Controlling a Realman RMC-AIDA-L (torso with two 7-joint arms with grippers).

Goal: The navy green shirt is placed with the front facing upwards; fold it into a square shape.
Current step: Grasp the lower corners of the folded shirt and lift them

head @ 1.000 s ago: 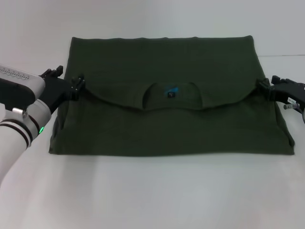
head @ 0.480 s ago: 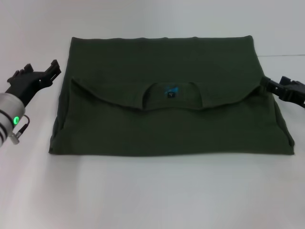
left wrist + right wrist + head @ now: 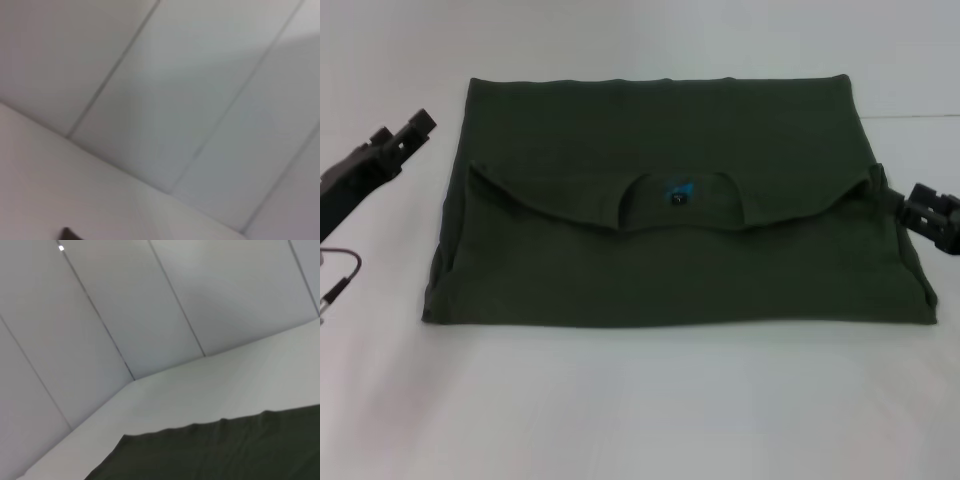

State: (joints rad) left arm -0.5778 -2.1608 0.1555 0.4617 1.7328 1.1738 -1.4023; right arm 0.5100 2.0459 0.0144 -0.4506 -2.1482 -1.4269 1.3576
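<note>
white panelled walls stand behind a plain white table (image 3: pixel 640 400), and the navy green shirt (image 3: pixel 670 270) lies flat in the middle of it, already a wide rectangle with its collar end folded down toward the robot, so the neckline and small blue neck label (image 3: pixel 679 194) sit at the centre. the left gripper (image 3: pixel 405 135) hangs off the shirt's left edge, clear of the cloth and holding nothing; its jaws are spread. the right gripper (image 3: pixel 900 203) sits just beside the right end of the folded flap, near touching it, and its jaws are spread too. the right wrist view shows only a dark cloth edge against the table.

the step in hand looks like releasing and resetting for the next fold. to do it well, both arms should clear the cloth without dragging the flap, then take the left and right edges evenly, pinching all layers, and bring the sides inward so the edges stay parallel and the rectangle shortens to a square.
</note>
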